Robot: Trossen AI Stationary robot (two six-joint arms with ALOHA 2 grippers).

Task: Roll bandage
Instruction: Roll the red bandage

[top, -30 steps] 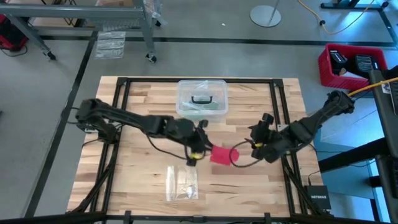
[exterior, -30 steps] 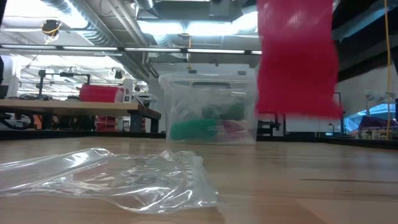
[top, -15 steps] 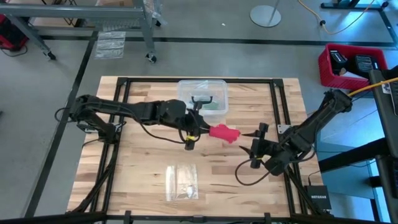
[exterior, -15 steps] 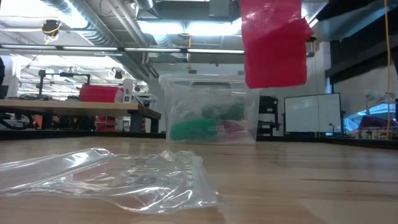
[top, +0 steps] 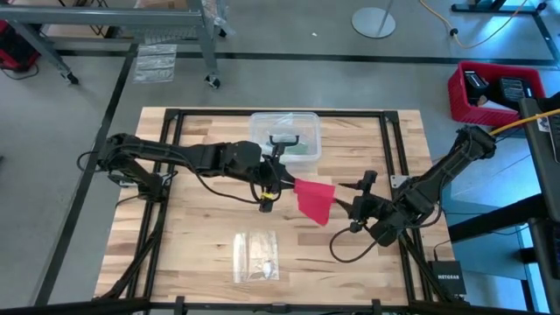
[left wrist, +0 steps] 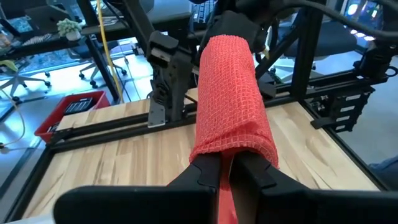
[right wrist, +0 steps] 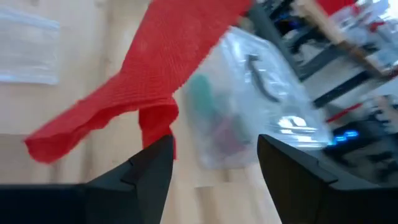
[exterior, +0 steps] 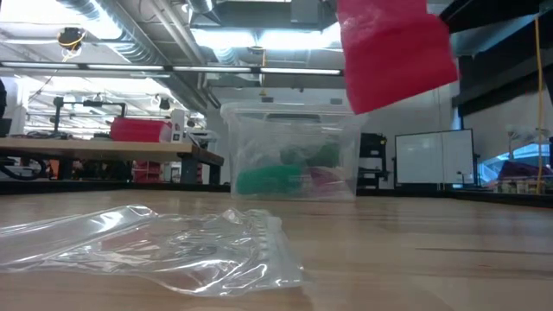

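So here's where we're at: the red soft fabric bandage (top: 314, 199) is up in the air over the middle of the wooden table (top: 201, 254), not touching the top at all. In the low view it just hangs there as a loose red flap (exterior: 393, 52). The left gripper (top: 282, 182) has it pinched at one end, and the left wrist view shows its two dark fingers (left wrist: 208, 171) clamped tight on the fabric with the band (left wrist: 231, 99) running forward away from them. The right gripper (top: 350, 208) sits just beside the free end, toward the table's right edge, and from its wrist view the fingers (right wrist: 152, 165) are spread wide with nothing between them, the bandage (right wrist: 149, 81) dangling just ahead.

We'd say this is still the setup step: nothing is rolled yet, the strip is only stretched and folded over.

Next move, as we see it, needs the right gripper to catch that loose end so there's tension to wind against. The fabric looks floppy, so it could easily slip past.

Behind it sits a clear plastic box with a black handle (top: 283, 138), near the far edge, and a small clear plastic bag (top: 255, 255) lies near the front edge.
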